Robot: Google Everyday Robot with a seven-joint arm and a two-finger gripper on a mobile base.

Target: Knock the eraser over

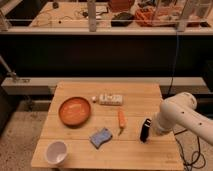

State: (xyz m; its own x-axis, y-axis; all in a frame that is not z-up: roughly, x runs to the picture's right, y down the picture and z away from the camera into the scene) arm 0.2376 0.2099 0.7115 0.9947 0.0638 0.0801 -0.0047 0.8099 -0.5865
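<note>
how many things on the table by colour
orange: 2, the bowl and the carrot
white: 3, the cup, the strip and the small bit beside it
blue: 1, the sponge
black: 1, the eraser, standing on end
total: 7
Not counted: the gripper, close against the eraser, just right of it in the picture.

No legible text anywhere.

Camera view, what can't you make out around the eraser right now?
All in the camera view:
Whether the end effector, just right of the eraser, touches it: hidden where they overlap.
Base of the arm: cut off by the right edge.
Markings on the white strip: too small.
</note>
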